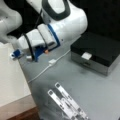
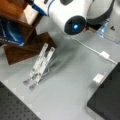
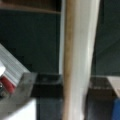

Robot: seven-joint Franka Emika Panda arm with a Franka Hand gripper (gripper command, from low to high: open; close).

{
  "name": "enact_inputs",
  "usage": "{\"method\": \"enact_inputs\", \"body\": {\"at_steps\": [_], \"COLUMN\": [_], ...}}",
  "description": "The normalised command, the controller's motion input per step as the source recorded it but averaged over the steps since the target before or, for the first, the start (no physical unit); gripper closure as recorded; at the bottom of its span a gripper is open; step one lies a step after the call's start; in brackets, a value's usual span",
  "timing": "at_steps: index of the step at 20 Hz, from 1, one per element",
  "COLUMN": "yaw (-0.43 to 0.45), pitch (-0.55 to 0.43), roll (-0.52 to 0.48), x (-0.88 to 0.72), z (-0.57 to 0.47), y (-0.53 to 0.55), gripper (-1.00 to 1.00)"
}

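End effector [image 1: 15, 54] sits at a front view's left, on the end of the white arm [image 1: 62, 20], with its blue-trimmed tip right at the edge of a white board [image 1: 10, 80]. Fingers not resolved in either front view; clenched, most likely on the board. The wrist view shows dark fingers and, between them, the board [image 3: 80, 60] standing as a tall pale strip with a tan wooden edge, very close to the lens and filling the middle of the frame from top to bottom. The board looks flat and matte, white on its broad face, raw wood along its rim. In a front view the same pale panel [image 2: 30, 13] lies against a dark wooden shelf [image 2: 25, 47] that holds a blue book [image 2: 11, 33] just below the end effector. Room on the board side is tight: board and shelf edges hem the tip in. Away from the board the grey surface [image 1: 95, 85] is open. A white cable [image 1: 47, 68] runs across it near the wrist. A folding metal stand [image 1: 66, 103] lies well apart from the end effector, towards a front view's bottom, beside the shelf's foot [image 2: 40, 65]. A black box [image 1: 97, 50] with a small white block [image 1: 86, 55] at its edge stands farthest from the end effector, at a front view's right.
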Motion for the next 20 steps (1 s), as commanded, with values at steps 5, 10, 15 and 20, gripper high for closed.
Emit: {"method": "enact_inputs", "body": {"at_steps": [5,10,15,20], "yaw": [0.217,0.205,0.193,0.151], "pitch": [0.138,0.141,0.127,0.069], "roll": [-0.174,-0.131,-0.099,-0.09], "x": [0.0,-0.03,-0.01,0.13], "z": [0.03,0.11,0.21,0.21], "y": [0.45,0.44,0.44,0.39], "gripper": [1.0,1.0,1.0,1.0]}}
